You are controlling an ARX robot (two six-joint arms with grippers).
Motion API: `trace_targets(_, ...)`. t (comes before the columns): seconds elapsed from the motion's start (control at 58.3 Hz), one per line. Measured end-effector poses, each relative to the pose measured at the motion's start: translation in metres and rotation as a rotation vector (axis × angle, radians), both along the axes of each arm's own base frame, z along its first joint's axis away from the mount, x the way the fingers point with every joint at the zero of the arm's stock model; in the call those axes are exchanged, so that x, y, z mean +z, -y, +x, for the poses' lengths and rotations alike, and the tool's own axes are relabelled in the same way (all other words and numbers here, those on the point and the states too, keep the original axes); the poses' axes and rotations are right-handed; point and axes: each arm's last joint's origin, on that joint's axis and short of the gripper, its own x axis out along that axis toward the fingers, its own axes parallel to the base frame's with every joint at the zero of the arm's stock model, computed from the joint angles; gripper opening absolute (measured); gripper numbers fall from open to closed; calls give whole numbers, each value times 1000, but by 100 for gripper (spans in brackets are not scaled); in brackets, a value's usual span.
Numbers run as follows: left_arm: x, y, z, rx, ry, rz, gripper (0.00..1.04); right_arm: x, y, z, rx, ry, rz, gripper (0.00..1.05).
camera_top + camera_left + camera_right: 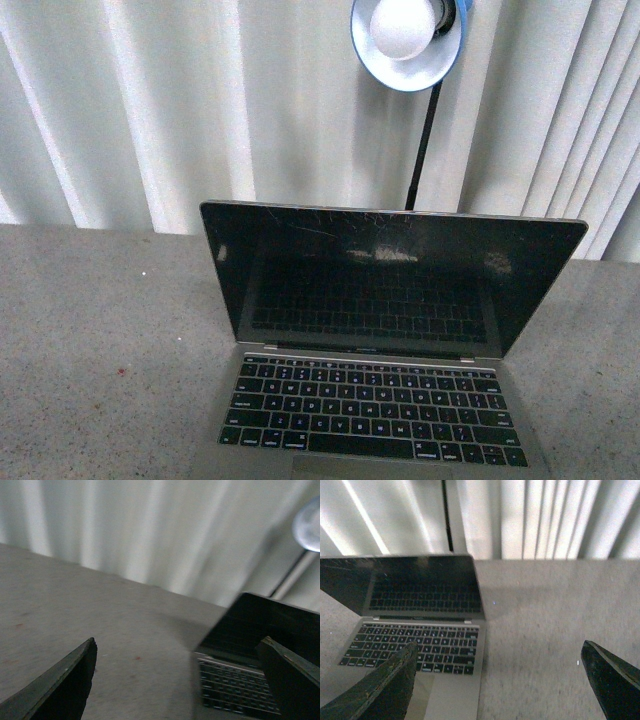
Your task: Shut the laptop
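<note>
Dark, wedge-shaped fingers frame both wrist views. The left tool and the right tool each hold their jaws wide apart with nothing between them, and both hang over bare grey desk. Neither shows in the front view.

Between the two, ahead of both and touching neither, sits the laptop. It lies ahead and to the right of the left tool, and ahead and to the left of the right tool. Its keyboard is nearest and its smudged black screen stands open beyond, tilted forward. Behind the lid rises a blue-shaded lamp on a black stem, and pale vertical blinds lie farthest off.

I judge that closing has not begun and the step in hand is the approach. The next move probably calls for one tool to reach the lid's top edge from behind, then press it forward and down onto the keys, gently.

Count: one laptop, two tools, one lamp, one desk.
</note>
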Motion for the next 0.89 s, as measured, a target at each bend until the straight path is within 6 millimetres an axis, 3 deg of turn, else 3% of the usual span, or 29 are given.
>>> trace_targets(0.137, 29, 19, 35, -222, 103, 69, 98, 32, -2, 30, 141, 91, -179, 97)
trace_targets(0.24, 44, 32, 86, -318, 89, 157, 98, 45, 1, 69, 214, 108, -340, 97)
trace_targets(0.446, 43, 64, 173, -388, 45, 324, 98, 41, -18, 145, 334, 58, -447, 97)
trace_targets(0.635, 47, 82, 213, -428, 26, 435, 98, 34, -34, 176, 454, 53, -539, 97)
trace_targets(0.755, 49, 88, 227, -452, 10, 481, 98, 36, -37, 191, 500, 54, -579, 78)
trace_targets(0.892, 45, 98, 233, -515, -50, 582, 73, 34, -39, 202, 562, 40, -636, 53)
